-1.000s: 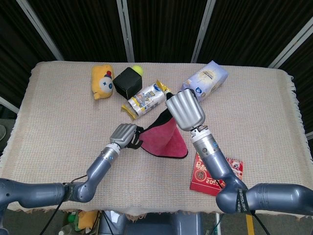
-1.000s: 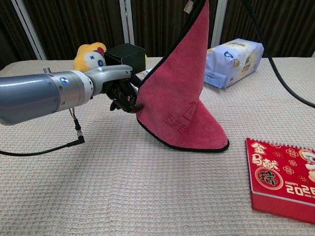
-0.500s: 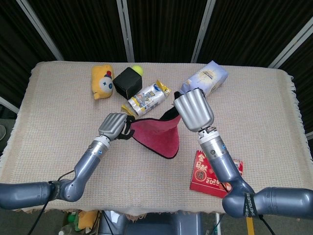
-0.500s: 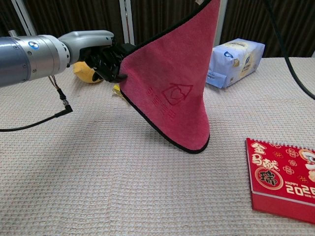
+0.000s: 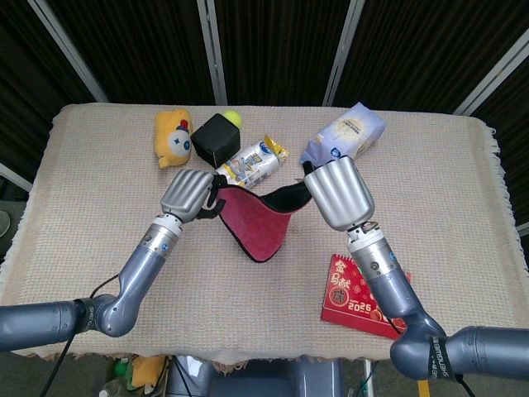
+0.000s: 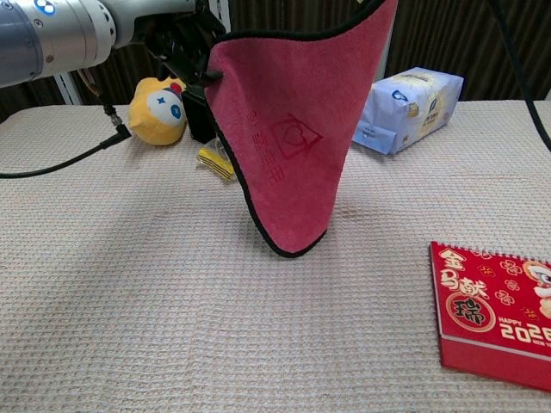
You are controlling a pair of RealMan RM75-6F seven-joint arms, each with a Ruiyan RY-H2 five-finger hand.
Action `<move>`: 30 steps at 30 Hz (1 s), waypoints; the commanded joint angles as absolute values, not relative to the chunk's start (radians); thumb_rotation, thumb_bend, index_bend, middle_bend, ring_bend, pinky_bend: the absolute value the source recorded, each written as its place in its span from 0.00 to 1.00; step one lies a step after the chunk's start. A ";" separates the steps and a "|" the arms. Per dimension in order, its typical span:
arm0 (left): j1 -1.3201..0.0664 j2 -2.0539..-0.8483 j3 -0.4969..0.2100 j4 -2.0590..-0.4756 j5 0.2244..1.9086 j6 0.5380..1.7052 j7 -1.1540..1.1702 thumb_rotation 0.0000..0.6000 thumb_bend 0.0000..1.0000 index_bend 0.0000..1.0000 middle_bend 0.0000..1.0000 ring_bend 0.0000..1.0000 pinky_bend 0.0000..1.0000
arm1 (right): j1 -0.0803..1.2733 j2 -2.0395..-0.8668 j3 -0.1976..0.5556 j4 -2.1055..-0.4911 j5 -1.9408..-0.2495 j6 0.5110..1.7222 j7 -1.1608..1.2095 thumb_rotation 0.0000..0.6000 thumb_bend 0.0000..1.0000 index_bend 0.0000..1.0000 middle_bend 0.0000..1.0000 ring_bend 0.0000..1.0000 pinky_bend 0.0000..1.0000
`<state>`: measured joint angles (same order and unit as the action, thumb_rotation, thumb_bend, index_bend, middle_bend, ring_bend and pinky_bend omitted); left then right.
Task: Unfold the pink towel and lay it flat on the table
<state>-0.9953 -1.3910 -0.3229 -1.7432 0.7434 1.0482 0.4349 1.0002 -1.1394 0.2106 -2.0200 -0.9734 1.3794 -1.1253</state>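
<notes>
The pink towel (image 5: 254, 223) (image 6: 293, 138) with a black hem hangs above the table, stretched between both hands, its lowest corner just over the cloth near the middle. My left hand (image 5: 188, 193) (image 6: 181, 39) grips the towel's left upper corner. My right hand (image 5: 337, 193) holds the right upper corner; in the chest view that hand is out of frame above the top edge.
A red calendar (image 5: 364, 296) (image 6: 495, 314) lies at front right. Behind the towel are a yellow plush toy (image 5: 172, 138) (image 6: 157, 112), a black box (image 5: 216, 139), a small yellow-green ball (image 5: 233, 119), a snack packet (image 5: 246, 166) and a white-blue bag (image 5: 347, 135) (image 6: 409, 96).
The left hand has risen and both hands have moved apart, lifting the towel off the table and spreading its top edge; the left hand went up and left, the right hand to the right.
</notes>
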 commanded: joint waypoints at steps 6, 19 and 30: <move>-1.033 -1.400 -0.366 -1.758 0.723 1.099 0.483 1.00 0.73 0.70 0.73 0.71 0.69 | 0.965 -1.132 0.201 -2.042 -1.032 1.377 -1.070 1.00 0.59 0.80 1.00 1.00 0.98; -1.086 -1.358 -0.398 -1.808 0.687 1.104 0.565 1.00 0.72 0.70 0.71 0.69 0.69 | 0.922 -1.086 0.227 -2.090 -1.047 1.392 -1.045 1.00 0.59 0.80 1.00 1.00 0.98; -1.110 -1.286 -0.371 -1.841 0.616 1.051 0.614 1.00 0.72 0.70 0.71 0.69 0.69 | 0.903 -1.063 0.238 -2.104 -1.043 1.384 -1.044 1.00 0.59 0.80 1.00 1.00 0.98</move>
<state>-1.1083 -1.2883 -0.3735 -1.8398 0.6187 1.0531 0.6127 0.9027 -1.0629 0.2377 -2.1043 -1.0425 1.3845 -1.0438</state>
